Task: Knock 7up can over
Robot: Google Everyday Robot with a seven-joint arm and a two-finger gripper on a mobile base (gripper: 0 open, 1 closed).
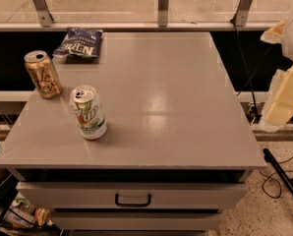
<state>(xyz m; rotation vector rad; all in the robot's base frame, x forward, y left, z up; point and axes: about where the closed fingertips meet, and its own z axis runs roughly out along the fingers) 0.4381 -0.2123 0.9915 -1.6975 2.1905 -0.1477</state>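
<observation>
The 7up can stands upright near the front left of the grey table top. It is white-silver with a green and red logo, a green band at the base and a silver top. My gripper shows as pale cream blocks at the right edge of the view, beyond the table's right side and far from the can. Nothing touches the can.
A gold-tan can stands upright at the left edge, just behind the 7up can. A blue chip bag lies at the back left. A drawer with a black handle is below the front edge. A railing and cables run behind and to the right.
</observation>
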